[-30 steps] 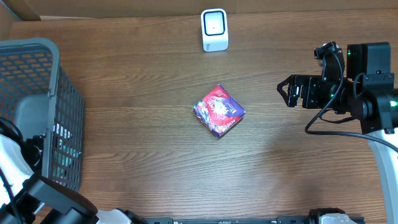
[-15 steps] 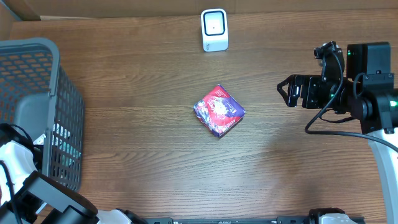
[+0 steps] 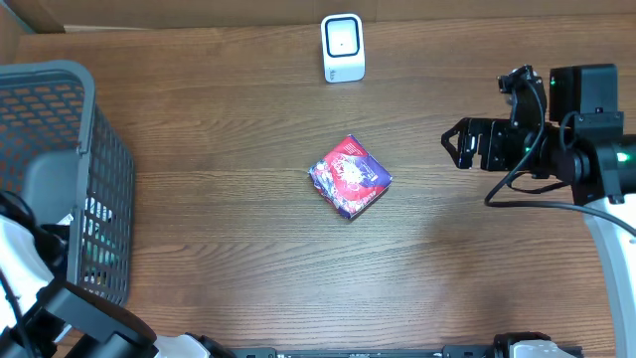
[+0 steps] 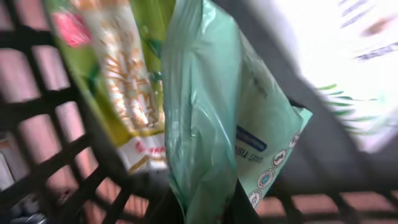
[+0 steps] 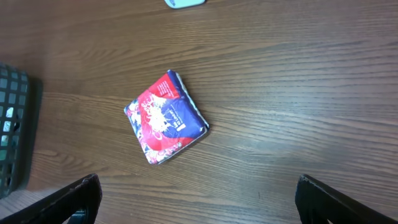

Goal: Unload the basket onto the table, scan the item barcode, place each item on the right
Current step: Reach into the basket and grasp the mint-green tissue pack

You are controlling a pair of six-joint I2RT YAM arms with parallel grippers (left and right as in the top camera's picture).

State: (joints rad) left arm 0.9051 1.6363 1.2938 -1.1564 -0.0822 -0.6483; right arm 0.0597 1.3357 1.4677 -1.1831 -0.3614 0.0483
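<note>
Inside the grey mesh basket (image 3: 60,89), my left gripper (image 4: 202,208) is shut on the lower edge of a pale green pouch (image 4: 199,112). The overhead view partly hides that gripper behind the basket wall. A red and purple packet (image 3: 350,176) lies flat at the table's middle and also shows as the packet (image 5: 165,116) in the right wrist view. The white barcode scanner (image 3: 343,47) stands at the back edge. My right gripper (image 3: 454,145) hovers open at the table's right side, well apart from the packet, with nothing between its fingers (image 5: 81,198).
A yellow-green printed packet (image 4: 118,74) leans beside the green pouch in the basket, and a white bag (image 4: 348,68) lies to its right. The basket's corner (image 5: 12,124) shows at the left of the right wrist view. Brown wood table all around.
My left gripper has closed from open onto the green pouch inside the basket. The right arm has barely shifted and stays open.
</note>
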